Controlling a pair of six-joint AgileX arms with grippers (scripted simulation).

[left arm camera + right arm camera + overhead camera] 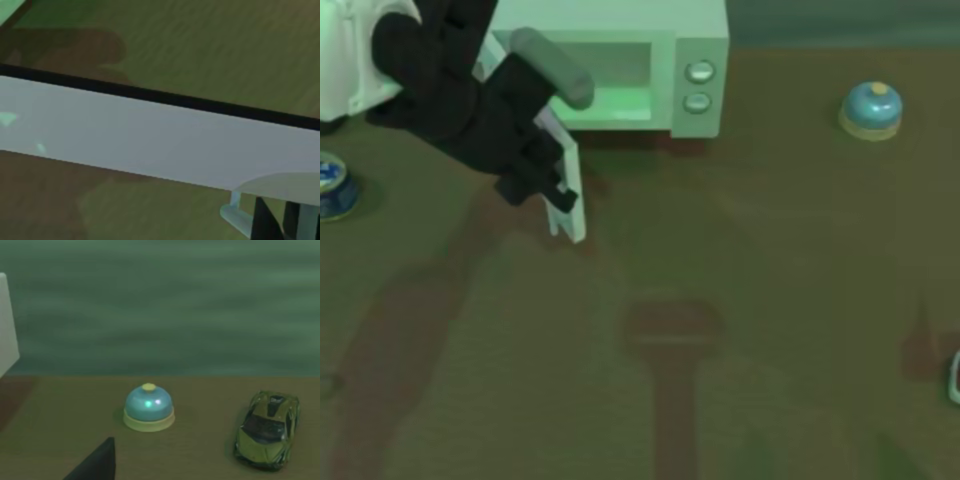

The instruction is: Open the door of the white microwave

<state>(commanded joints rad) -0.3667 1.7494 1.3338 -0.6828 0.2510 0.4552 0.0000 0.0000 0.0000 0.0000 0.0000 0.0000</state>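
Top view: the white microwave [620, 60] stands at the far edge of the table [770, 300], left of centre, with its two round silver knobs [699, 86] on the front panel at its right end. You see the cavity exposed and lit pale green, because the door [570, 190] is swung well out from the front, hinged on the microwave's left side, its free edge pointing toward the near side of the table.

Your left arm reaches in from the top view's upper left, and the left gripper [542, 188] sits against the free end of the door; whether its fingers clasp the panel or only press on it cannot be told, since the black arm covers them. In the left wrist view the door's edge [160, 135] runs as a broad pale band across the frame, bordered by a dark strip, with the tabletop on both sides.

Your right arm does not appear in the top view, and of its gripper only a black finger tip can be seen, at the bottom of the right wrist view. The right wrist view shows a blue call bell [148, 407] on a yellow base and, beside it but apart, a green toy car [267, 429]. The bell [871, 108] lies to the right of the microwave, well apart from it. A blue tin [334, 186] rests at the table's left edge.
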